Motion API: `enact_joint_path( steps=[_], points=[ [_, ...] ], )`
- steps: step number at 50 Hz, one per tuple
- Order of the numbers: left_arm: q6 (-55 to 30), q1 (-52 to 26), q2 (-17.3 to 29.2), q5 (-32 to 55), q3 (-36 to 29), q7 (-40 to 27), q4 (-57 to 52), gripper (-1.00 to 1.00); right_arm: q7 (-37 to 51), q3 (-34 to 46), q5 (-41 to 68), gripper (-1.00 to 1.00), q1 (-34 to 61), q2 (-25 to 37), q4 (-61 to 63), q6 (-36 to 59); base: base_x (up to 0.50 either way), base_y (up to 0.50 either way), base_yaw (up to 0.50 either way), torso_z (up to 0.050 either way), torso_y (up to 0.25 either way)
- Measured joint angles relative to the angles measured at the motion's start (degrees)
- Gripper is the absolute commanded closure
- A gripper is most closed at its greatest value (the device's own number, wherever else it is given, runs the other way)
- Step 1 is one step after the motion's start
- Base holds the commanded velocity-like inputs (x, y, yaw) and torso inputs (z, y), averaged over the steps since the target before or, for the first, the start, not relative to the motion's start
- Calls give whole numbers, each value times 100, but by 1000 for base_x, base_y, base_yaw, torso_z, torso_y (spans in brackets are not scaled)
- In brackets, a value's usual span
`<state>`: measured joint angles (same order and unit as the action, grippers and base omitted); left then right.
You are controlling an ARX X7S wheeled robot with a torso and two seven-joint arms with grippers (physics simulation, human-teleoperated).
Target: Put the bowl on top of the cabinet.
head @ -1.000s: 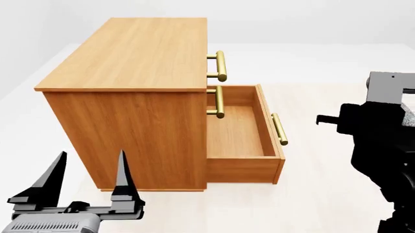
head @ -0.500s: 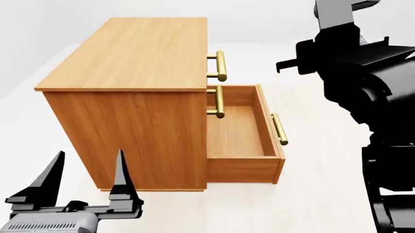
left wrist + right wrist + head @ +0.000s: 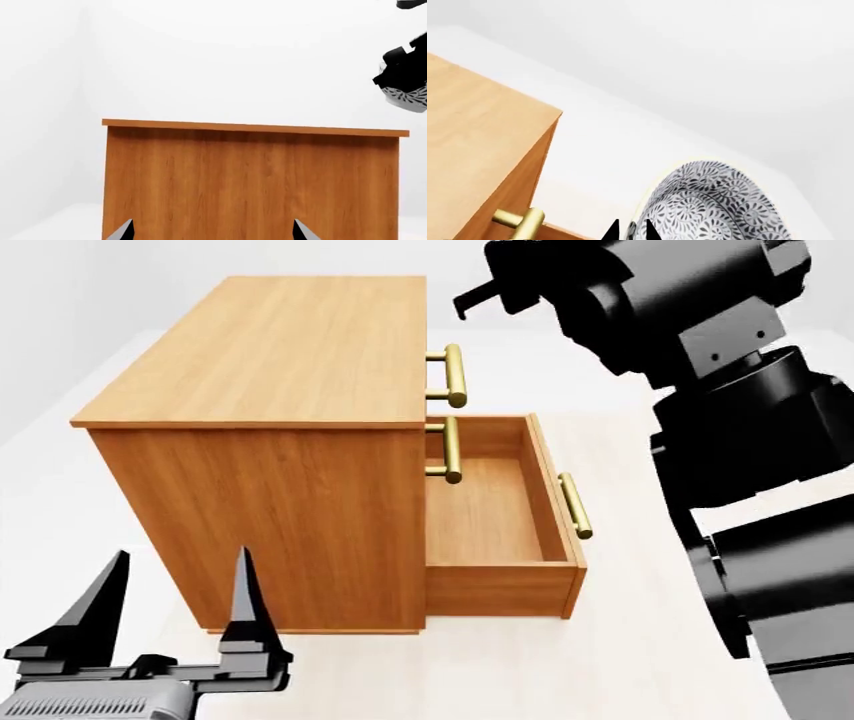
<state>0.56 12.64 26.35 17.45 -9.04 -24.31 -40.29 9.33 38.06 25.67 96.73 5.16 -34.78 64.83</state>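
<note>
Patterned bowl (image 3: 714, 205) in right gripper (image 3: 630, 232), now raised beside cabinet (image 3: 287, 350)

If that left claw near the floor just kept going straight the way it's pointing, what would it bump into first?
Most likely the cabinet. The left gripper hangs open, and its wrist camera looks squarely at the plain wooden side panel, which fills the space between the fingertips. Nothing shows between them, though the gap's depth is unclear.

No readable text, label or number — nothing lettered in view.
</note>
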Motion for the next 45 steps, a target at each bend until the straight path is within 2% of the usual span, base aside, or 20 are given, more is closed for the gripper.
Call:
enact_joint_path(
  steps=[8, 27, 45],
  points=[
    [33, 21, 15, 36, 11, 1, -11, -100, 177, 454, 619, 100, 394, -280, -249, -101, 0, 0, 0, 0, 0],
    [85, 69, 40, 63, 3, -12, -53, -100, 1243, 2130, 3330, 100, 1128, -475, -214, -658, 0, 0, 0, 0, 1],
    [95, 90, 76, 97, -11, -24, -119, -100, 2042, 4304, 5798, 100, 1652, -512, 187, -1984, 0, 0, 0, 0, 1]
  ],
)
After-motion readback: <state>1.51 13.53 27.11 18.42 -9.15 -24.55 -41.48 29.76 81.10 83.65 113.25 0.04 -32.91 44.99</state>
